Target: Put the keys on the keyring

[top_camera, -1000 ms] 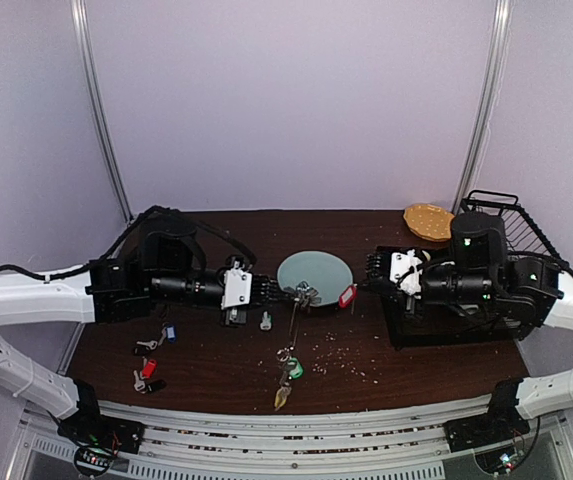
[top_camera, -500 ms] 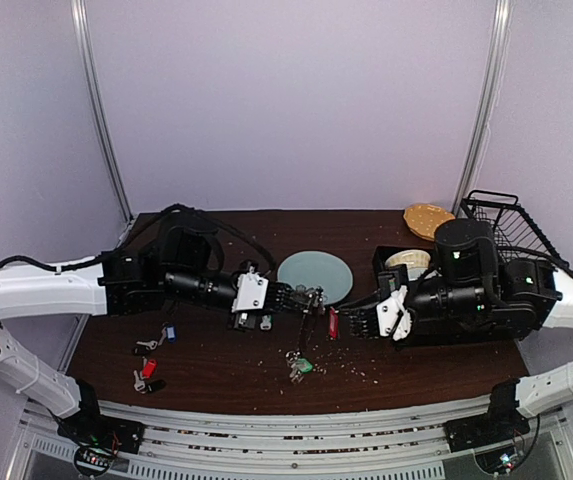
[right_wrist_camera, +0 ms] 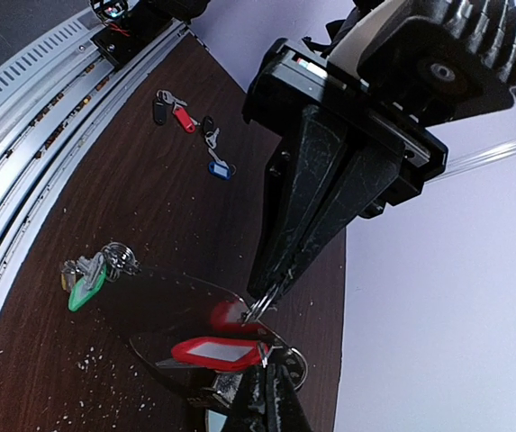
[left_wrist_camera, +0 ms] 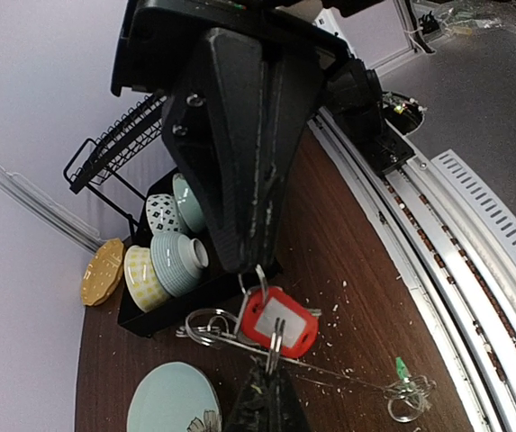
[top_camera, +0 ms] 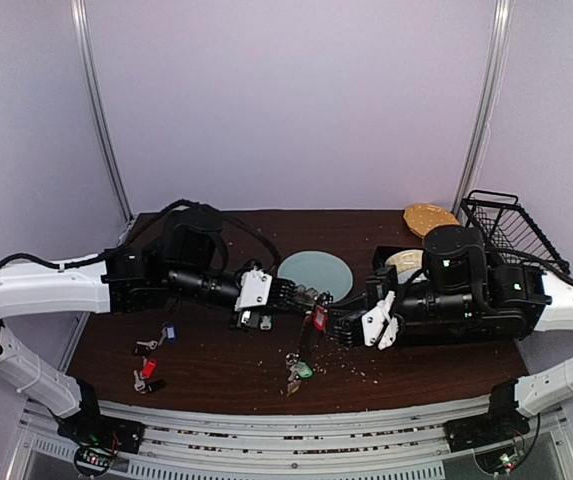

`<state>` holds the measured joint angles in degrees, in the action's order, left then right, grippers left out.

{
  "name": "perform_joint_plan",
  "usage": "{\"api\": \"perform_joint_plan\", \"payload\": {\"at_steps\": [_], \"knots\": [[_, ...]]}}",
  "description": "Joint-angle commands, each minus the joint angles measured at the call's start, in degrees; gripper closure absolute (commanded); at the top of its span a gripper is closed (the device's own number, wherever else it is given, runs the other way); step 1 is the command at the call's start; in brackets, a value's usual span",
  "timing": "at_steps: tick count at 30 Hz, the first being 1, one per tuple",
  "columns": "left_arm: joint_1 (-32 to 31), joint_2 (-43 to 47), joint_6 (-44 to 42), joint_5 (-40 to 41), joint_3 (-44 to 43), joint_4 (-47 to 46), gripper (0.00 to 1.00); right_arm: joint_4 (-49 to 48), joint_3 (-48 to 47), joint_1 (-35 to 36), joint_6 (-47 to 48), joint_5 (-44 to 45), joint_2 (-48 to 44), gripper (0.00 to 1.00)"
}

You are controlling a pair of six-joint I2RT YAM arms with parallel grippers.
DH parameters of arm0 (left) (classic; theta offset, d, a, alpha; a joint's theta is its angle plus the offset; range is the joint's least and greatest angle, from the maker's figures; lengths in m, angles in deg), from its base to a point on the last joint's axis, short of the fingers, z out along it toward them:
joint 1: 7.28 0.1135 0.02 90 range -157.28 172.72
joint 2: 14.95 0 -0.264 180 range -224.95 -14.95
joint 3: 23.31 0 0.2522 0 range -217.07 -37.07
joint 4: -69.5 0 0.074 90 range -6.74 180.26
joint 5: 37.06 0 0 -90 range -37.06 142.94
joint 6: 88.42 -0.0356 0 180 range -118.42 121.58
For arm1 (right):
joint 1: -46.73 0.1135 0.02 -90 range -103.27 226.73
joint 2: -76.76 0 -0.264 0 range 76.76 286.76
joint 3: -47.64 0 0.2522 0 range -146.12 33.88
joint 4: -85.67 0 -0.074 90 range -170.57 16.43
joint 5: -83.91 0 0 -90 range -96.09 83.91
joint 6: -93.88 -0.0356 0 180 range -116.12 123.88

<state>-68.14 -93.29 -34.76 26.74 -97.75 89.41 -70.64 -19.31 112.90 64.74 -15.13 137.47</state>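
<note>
Left gripper (top_camera: 304,295): reaches in from the left, tips just off the near edge of the plate (top_camera: 314,268); jaws pressed together, pinching the keyring (top_camera: 303,338) at its upper end
Right gripper (top_camera: 334,326): comes in from the right, tips just near of the plate's near edge, close to the left gripper's tips; jaws pressed together on the small split ring of the red-tagged key (left_wrist_camera: 280,322)
Keyring: thin grey wire loop; upper end held up off the table beside the plate's near edge; slopes down and away from the plate toward the arm bases; lower end hangs above the table
Red-tagged key: held between the two sets of fingertips, against the keyring's upper end; whether it is threaded on the wire cannot be told
Green-tagged key (top_camera: 300,369): hangs in the air at the keyring's lower end, near of the plate; silver rings bunched beside it
Loose keys: blue-tagged key (top_camera: 170,332) and a second red-tagged one (top_camera: 148,367) lie on the table well to the left of the plate, apart from the keyring
Bowl rack (left_wrist_camera: 172,256): black, just right of the plate, bowls stacked on edge inside
Table surface (top_camera: 216,365): dark brown; pale crumbs scattered near of the plate
</note>
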Motion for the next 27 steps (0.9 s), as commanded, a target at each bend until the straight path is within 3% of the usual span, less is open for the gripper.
{"api": "perform_joint_plan", "payload": {"at_steps": [1, 16, 27], "knots": [[-0.2, -0.3, 1.5, -1.5, -2.5, -2.6, 1.0, -2.7, 0.5, 0.6, 0.5, 1.1, 0.2, 1.0], [-0.2, 1.6, 5.1, -2.6, 1.1, -8.6, 1.0, -3.7, 1.7, 1.1, 1.5, 2.6, 0.2, 1.0], [-0.2, 0.6, 6.1, -2.3, -0.1, -7.4, 1.0, -5.8, 2.7, 1.7, 1.4, 2.3, -0.5, 1.0]]}}
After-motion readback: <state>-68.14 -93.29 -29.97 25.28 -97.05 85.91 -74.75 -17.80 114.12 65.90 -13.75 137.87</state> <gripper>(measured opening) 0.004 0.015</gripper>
